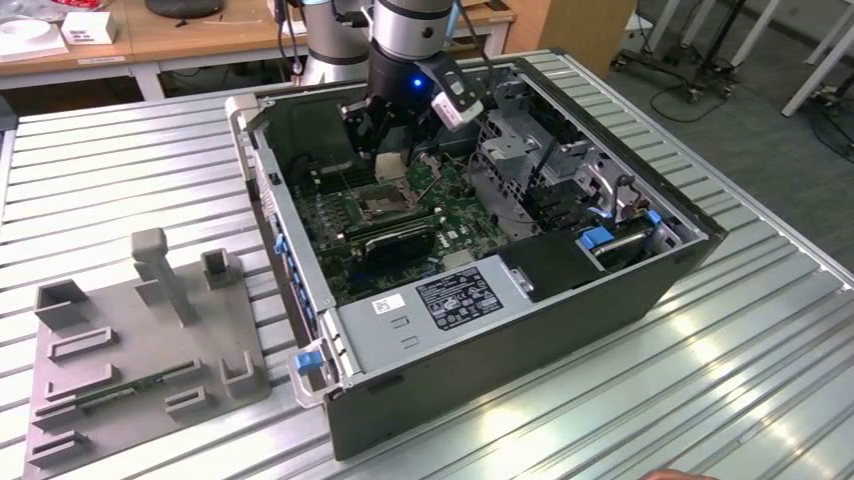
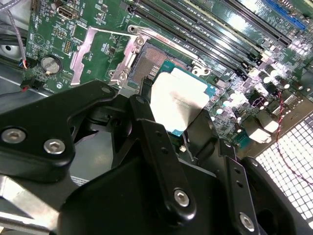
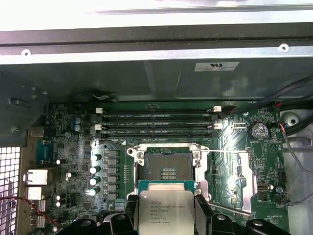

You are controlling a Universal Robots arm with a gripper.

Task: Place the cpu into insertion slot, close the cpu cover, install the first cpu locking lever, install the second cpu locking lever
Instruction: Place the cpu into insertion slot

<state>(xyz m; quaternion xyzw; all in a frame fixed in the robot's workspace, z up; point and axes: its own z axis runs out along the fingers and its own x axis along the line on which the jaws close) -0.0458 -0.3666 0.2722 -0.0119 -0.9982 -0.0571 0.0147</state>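
Fingers (image 3: 201,213) stand apart by the width of the cpu (image 3: 166,213) and are clamped on two opposite edges of it, one black pad on each side, with the silvery-beige top facing away from the board. In the second wrist view the same hold shows from the side: the cpu (image 2: 178,98) sits at the tips of the fingers (image 2: 144,120), its green underside rim showing along one edge. The chip is not seated. It hangs above the green motherboard (image 3: 68,147), and in the first wrist view its far edge overlaps the near rim of the insertion slot (image 3: 167,169), whose dark centre lies bare and uncovered. The cpu cover (image 3: 250,186) is swung open and lies off to one side of the slot; in the second wrist view the cpu cover (image 2: 80,56) is a silvery frame lying beside the insertion slot (image 2: 151,61). Long black memory slots (image 3: 156,125) run in parallel rows just beyond the socket. In the exterior view the arm (image 1: 407,30) reaches down into an open computer case (image 1: 667,270) that lies on its side on a ribbed metal table (image 1: 134,160), with the cpu (image 1: 390,165) held above and clear of the insertion slot (image 1: 380,203). A grey fixture tray (image 1: 134,340) rests on the table toward the exterior view's left, well apart from the case.
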